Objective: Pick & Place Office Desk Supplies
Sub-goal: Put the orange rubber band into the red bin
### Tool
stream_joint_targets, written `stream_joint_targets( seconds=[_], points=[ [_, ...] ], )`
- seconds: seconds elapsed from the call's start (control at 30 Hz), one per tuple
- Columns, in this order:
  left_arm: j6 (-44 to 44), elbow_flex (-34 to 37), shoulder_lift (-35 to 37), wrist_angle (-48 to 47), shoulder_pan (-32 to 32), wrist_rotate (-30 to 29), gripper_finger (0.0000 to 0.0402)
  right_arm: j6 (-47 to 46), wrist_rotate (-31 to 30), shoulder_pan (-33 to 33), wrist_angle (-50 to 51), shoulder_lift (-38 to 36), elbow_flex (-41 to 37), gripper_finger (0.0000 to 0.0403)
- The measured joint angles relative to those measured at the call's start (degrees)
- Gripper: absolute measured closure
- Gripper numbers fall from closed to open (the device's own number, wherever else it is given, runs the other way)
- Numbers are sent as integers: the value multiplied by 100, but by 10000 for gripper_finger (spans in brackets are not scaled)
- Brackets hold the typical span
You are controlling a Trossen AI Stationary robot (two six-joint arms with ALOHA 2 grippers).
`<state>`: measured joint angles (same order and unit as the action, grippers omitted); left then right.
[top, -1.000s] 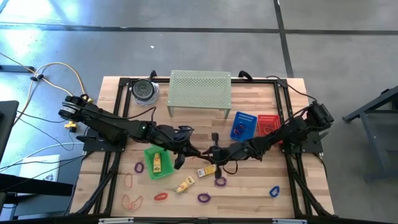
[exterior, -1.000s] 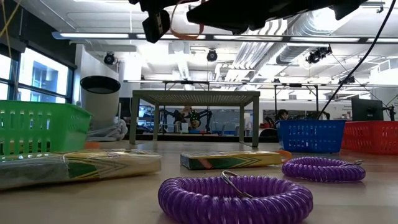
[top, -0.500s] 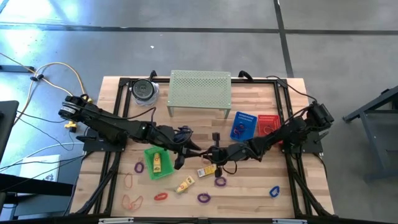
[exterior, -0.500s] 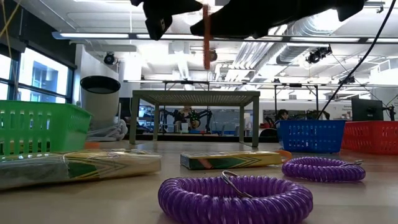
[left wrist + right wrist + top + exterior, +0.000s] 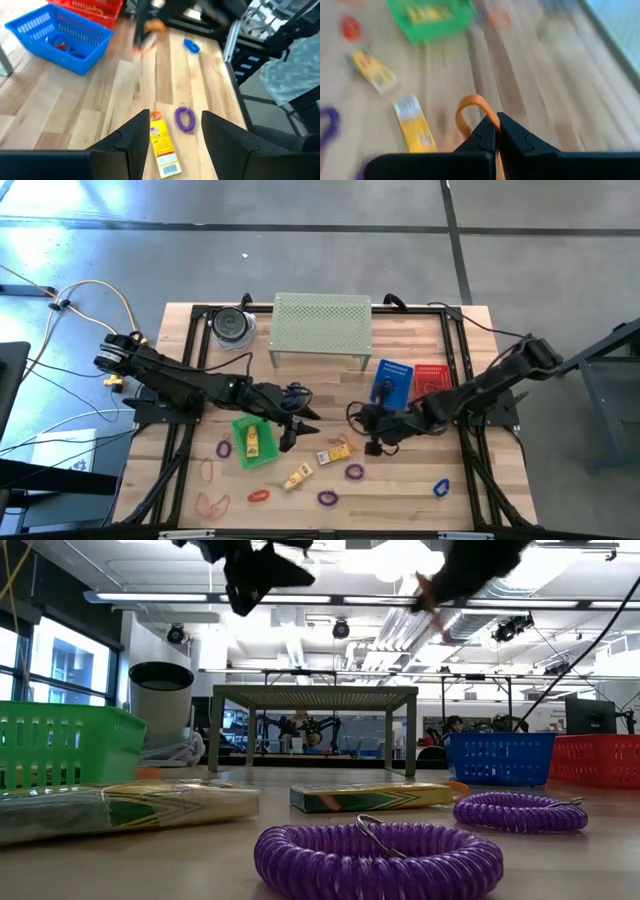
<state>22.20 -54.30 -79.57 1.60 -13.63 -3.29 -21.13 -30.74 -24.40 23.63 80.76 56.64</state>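
Observation:
My right gripper (image 5: 368,422) hangs over the table's middle, shut on an orange loop (image 5: 470,106). The same loop shows as an orange blur (image 5: 157,26) in the left wrist view. My left gripper (image 5: 305,420) is open with nothing between its fingers (image 5: 175,135), just left of the right one and above the table. Below it lie a yellow packet (image 5: 162,145) and a purple loop (image 5: 184,119). More loops lie near the front edge: purple (image 5: 327,498), red (image 5: 258,495), blue (image 5: 441,487), orange (image 5: 207,470). A second yellow packet (image 5: 297,477) lies there too. My right gripper pinches the orange loop's band (image 5: 489,119) between its two fingertips. The fingers slant downward. The loop's free bow (image 5: 462,111) stands out beyond the fingertips, lifted clear of the table.
A green basket (image 5: 240,425) holding a yellow packet sits under my left arm. A blue basket (image 5: 393,380) and a red basket (image 5: 431,377) stand at the right. The pale-green perforated shelf (image 5: 322,325) stands at the far edge beside a round container (image 5: 232,325).
The orange loop was held between both grippers. My left gripper has let go of it and kept its place. My right gripper has gone toward the table's right edge with the loop, turning as it went.

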Motion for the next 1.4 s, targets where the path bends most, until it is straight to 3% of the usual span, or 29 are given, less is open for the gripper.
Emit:
stream_joint_targets(
  seconds=[0.2, 0.4, 0.63, 0.83, 1.07, 1.4],
  points=[
    [0, 0, 0, -166, 94, -1, 228, -2201, 628, 157, 2259, -786, 44, 401],
    [0, 0, 0, -293, 114, 0, 228, -4093, 91, 160, 4223, -1538, 44, 401],
    [1, 0, 0, -367, 114, 0, 228, -5691, 527, 857, 6248, -1993, 42, 401],
    [2, 0, 0, -394, 114, 0, 228, -5617, 1302, 1767, 6355, -1803, 42, 401],
    [3, 2, 0, -442, 24, 2, 228, -4685, 1677, 2826, 6398, -1310, -192, 401],
    [4, 9, 0, -801, -224, 4, 227, -4004, 2260, 3320, 5502, -781, -960, 401]
  ],
)
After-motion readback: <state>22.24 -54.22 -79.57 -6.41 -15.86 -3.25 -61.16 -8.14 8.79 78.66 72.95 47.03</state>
